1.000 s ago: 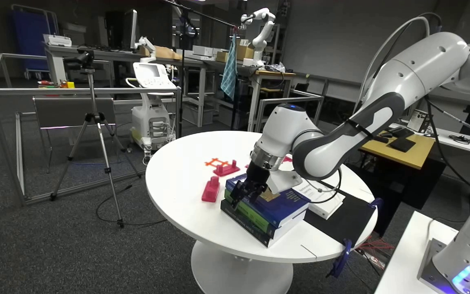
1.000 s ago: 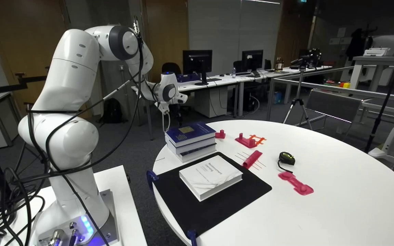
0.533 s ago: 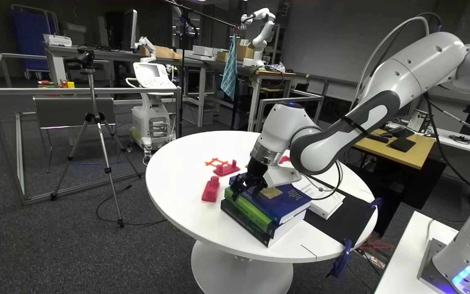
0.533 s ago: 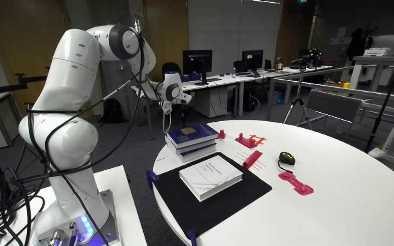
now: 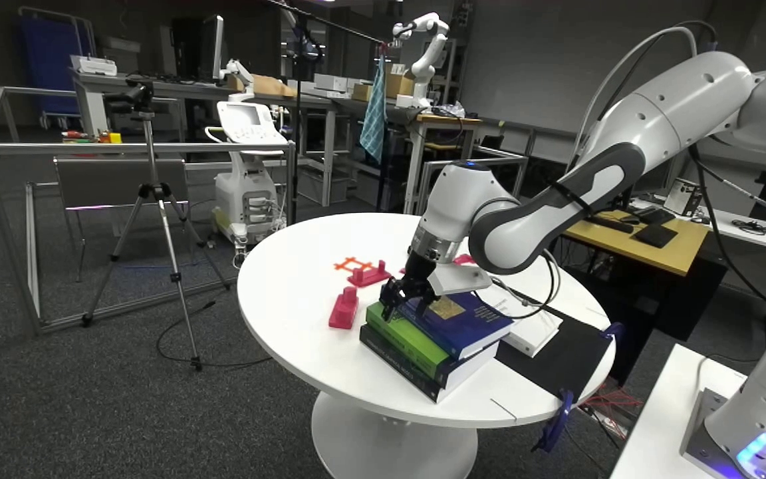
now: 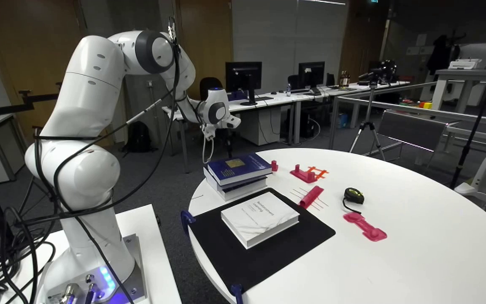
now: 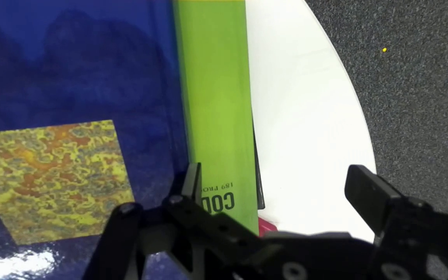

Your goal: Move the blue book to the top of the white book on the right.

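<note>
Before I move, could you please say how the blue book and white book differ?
The blue book is dark with a yellowish patch; the white book is pale, faintly marbled. The blue book lies on the green book; the white book, on the black mat. Both are closed.

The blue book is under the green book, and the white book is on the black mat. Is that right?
Not quite: the blue book lies on top of the green book, not under it, as an exterior view shows. The white book is on the black mat, just as you said.
</note>
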Tool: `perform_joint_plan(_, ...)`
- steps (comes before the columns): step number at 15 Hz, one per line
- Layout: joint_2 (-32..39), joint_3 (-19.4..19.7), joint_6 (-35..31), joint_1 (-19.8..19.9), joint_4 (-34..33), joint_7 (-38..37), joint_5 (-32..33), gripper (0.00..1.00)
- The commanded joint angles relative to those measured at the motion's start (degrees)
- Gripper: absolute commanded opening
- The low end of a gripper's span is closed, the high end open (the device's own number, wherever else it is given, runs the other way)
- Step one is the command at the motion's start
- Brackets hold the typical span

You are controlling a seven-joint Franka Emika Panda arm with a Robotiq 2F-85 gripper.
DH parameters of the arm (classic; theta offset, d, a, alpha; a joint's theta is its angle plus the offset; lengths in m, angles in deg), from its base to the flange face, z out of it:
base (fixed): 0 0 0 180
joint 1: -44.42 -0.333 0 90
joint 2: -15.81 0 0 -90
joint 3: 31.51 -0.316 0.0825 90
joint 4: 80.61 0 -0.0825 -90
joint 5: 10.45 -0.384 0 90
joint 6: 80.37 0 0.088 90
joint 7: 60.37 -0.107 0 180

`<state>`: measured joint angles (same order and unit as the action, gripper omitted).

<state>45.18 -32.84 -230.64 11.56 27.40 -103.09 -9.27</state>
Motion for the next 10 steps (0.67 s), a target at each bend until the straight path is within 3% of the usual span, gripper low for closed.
perform_joint_plan(1,-0.92,-0.33,3.63,1.07,-0.32,-2.2,0.86,1.0)
perform_joint_plan(6,-1.24,-0.08,10.26,0.62,-1.22,-6.26,2.11,1.0)
perform_joint_plan(10,-1.02,-1.45,10.0,1.27,-1.84,-6.23,2.02,1.0)
